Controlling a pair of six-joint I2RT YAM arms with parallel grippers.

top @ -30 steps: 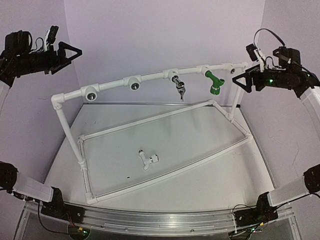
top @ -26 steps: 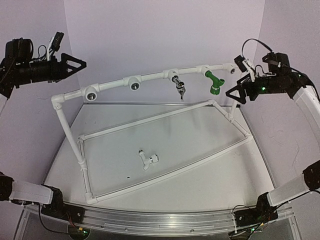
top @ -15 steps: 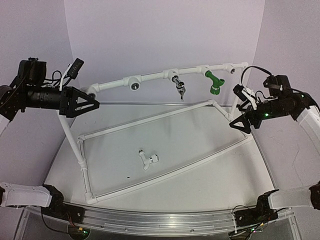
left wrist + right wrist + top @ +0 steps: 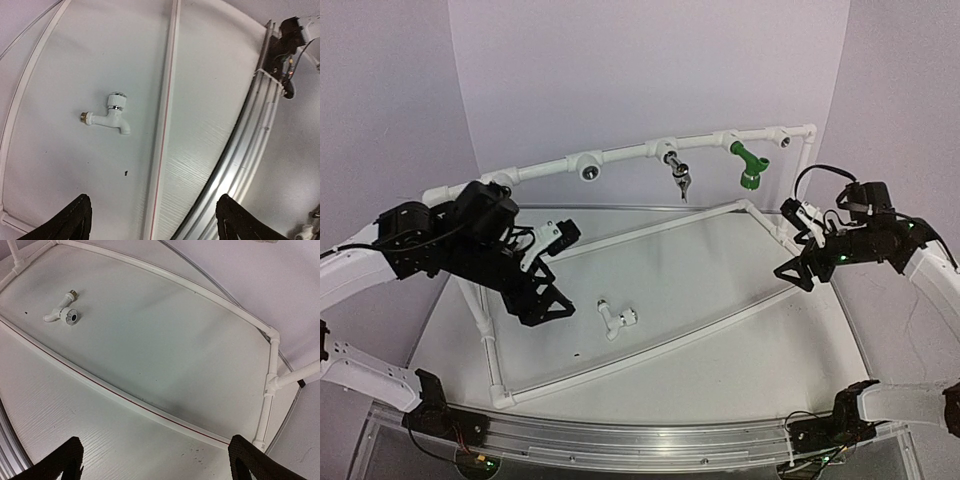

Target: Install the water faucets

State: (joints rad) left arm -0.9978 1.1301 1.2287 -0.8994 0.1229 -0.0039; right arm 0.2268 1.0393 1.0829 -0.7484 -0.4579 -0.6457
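A white faucet [image 4: 617, 319] lies on its side on the table inside the pipe frame [image 4: 620, 153]; it also shows in the wrist views as the white faucet [image 4: 111, 114] and the white faucet [image 4: 62, 312]. A green faucet [image 4: 748, 166] and a chrome faucet [image 4: 678, 173] hang from the frame's top rail. My left gripper [image 4: 548, 302] hovers just left of the white faucet, tilted down, open and empty [image 4: 153, 197]. My right gripper [image 4: 796, 270] hangs over the frame's right end, open and empty [image 4: 155, 440].
Round sockets [image 4: 590, 172] with nothing in them sit on the left half of the top rail, and one sits at the right end [image 4: 785, 142]. The frame's base pipes [image 4: 650, 350] lie on the table. An aluminium rail [image 4: 640, 433] runs along the near edge. Purple walls enclose the sides.
Both arms came down from high at the sides. My left gripper swung inward and low, ending beside the white faucet. My right gripper dropped toward the frame's right end.
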